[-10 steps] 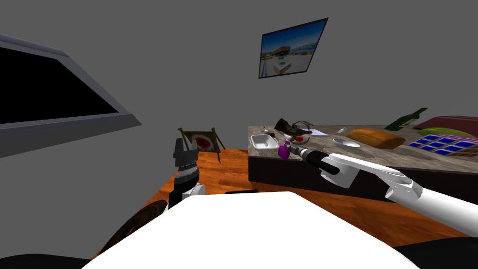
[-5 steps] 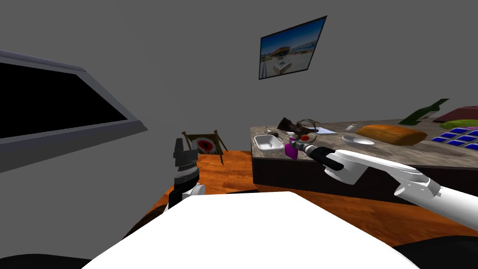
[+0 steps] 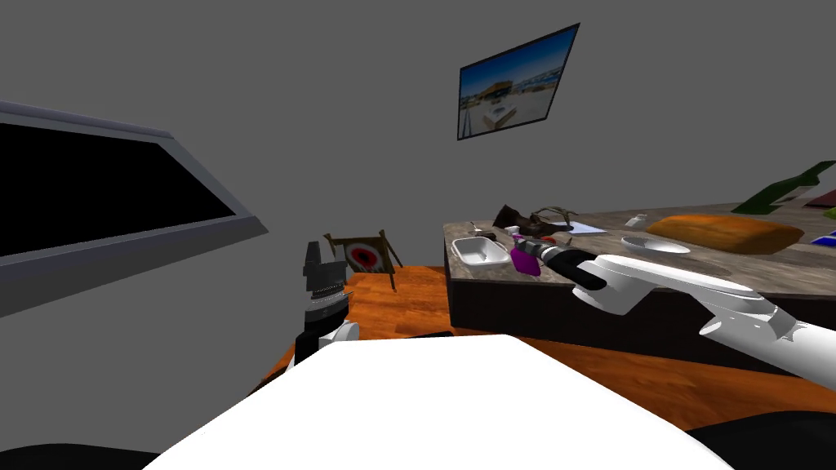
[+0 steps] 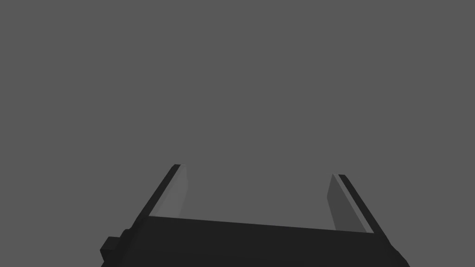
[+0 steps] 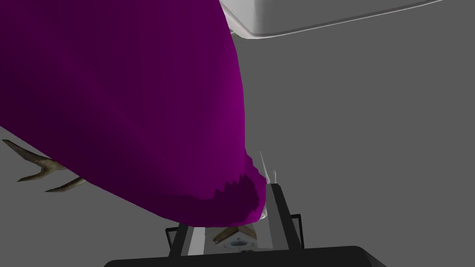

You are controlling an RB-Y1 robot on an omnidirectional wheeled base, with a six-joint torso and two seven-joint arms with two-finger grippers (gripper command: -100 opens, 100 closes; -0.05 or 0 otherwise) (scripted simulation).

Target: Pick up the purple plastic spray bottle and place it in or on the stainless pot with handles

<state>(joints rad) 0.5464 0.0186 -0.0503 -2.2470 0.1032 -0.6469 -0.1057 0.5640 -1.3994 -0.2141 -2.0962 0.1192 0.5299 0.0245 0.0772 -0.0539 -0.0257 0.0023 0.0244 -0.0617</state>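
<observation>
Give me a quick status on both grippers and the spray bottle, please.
Right gripper shut on purple spray bottle at counter corner. Left gripper open, off to the left. White container beside bottle, nothing seen between.

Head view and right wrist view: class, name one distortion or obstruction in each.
Head view: wide lens and camera roll slant the wall picture and counter. Right wrist view: the purple spray bottle looms close to the lens, hiding much behind it, its lower edge jagged.
</observation>
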